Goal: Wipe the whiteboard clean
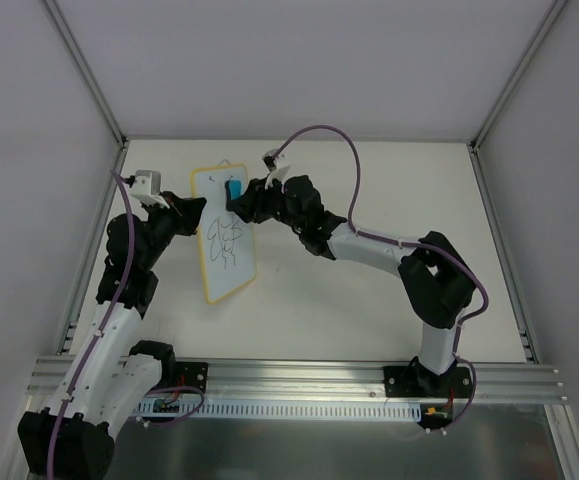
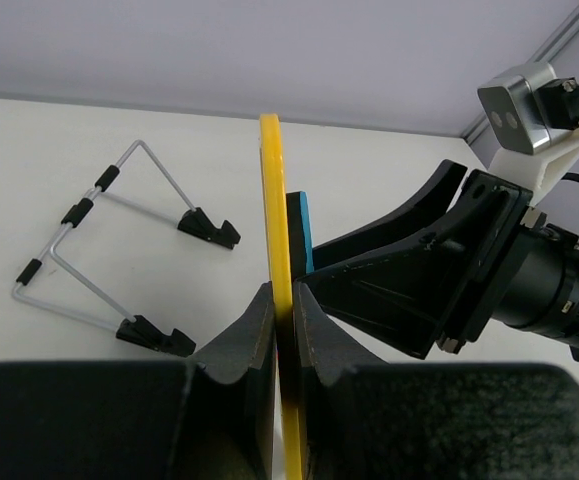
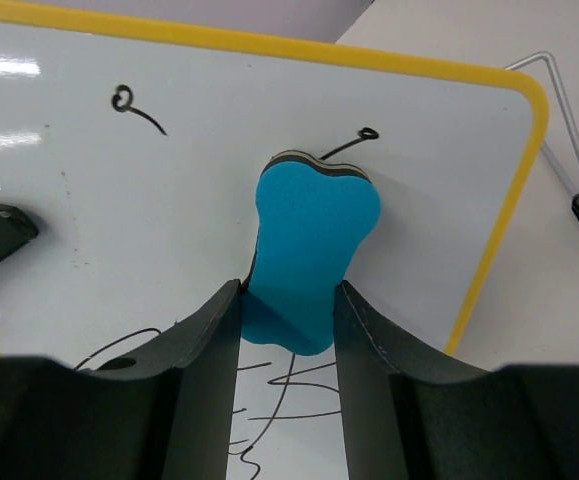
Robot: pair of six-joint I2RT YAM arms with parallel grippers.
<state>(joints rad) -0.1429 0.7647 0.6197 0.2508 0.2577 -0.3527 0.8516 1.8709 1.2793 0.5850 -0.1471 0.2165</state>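
The whiteboard [image 1: 231, 270] has a yellow frame and is held up off the table, tilted. Black scribbles [image 1: 227, 243] cover its middle. My left gripper [image 1: 197, 215] is shut on the board's left edge. In the left wrist view the board [image 2: 272, 190] shows edge-on between the jaws of that gripper [image 2: 284, 300]. My right gripper [image 1: 239, 200] is shut on a blue eraser [image 1: 235, 189], which presses flat against the board's upper part. In the right wrist view the eraser [image 3: 314, 225] sits between the jaws of the right gripper [image 3: 289, 295], above the scribbles [image 3: 299, 390] on the board [image 3: 149, 210].
A bent wire stand [image 2: 89, 215] with black feet lies on the table behind the board; part of this stand [image 3: 569, 150] shows past the board's right edge. Enclosure walls surround the table, and an aluminium rail [image 1: 299, 378] runs along the near edge.
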